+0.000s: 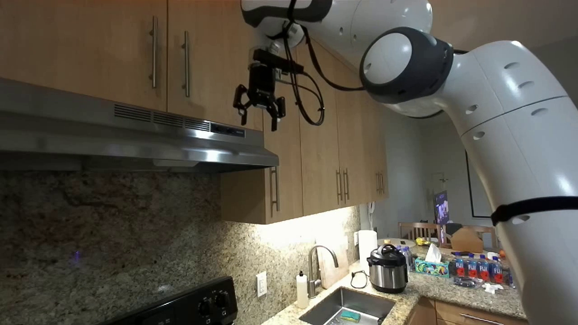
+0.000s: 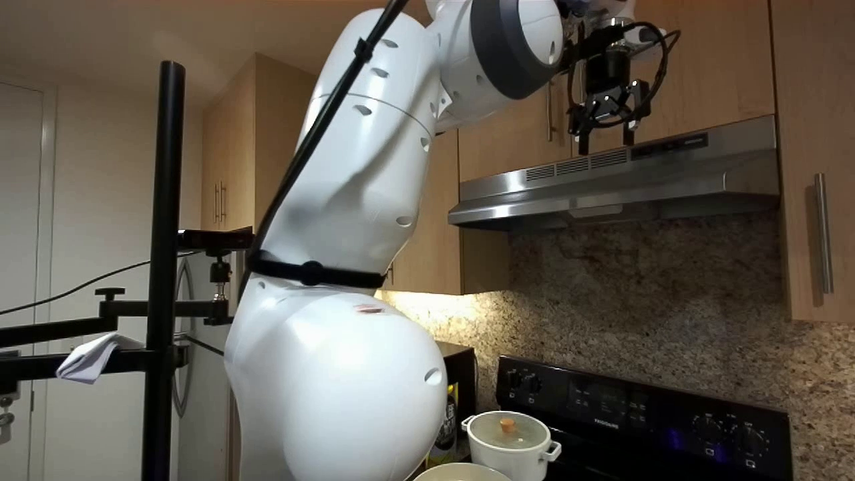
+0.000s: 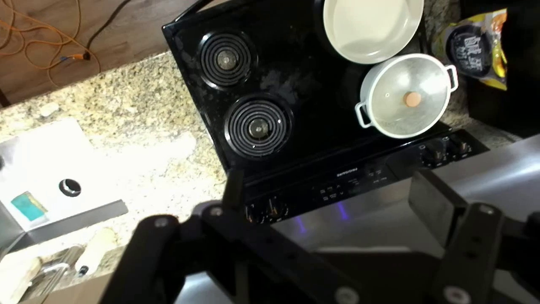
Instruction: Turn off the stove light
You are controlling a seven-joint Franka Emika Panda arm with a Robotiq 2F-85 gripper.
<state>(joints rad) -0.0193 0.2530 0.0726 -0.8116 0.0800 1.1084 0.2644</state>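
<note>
The steel range hood [image 1: 135, 142] [image 2: 628, 184] hangs above the black stove [image 2: 641, 411] [image 3: 320, 97]. A small dark switch panel [image 1: 228, 130] [image 2: 670, 144] sits at one end of the hood's upper front face. A pale light cover [image 1: 176, 163] [image 2: 596, 212] shows under the hood; the wall below it is dim. My gripper [image 1: 258, 122] [image 2: 606, 140] points down near the hood's upper front, apart from the panel. In the wrist view my gripper [image 3: 333, 192] is open, its fingers wide apart with nothing between them. The switch panel is hidden there.
Wooden cabinets with bar handles [image 1: 186, 63] stand behind the gripper. An under-cabinet glow [image 1: 307, 223] lights the counter beyond the hood. A lidded white pot [image 3: 407, 97] and a cream pan [image 3: 371, 29] stand on the stove. Loose cables [image 1: 311, 90] hang beside the gripper.
</note>
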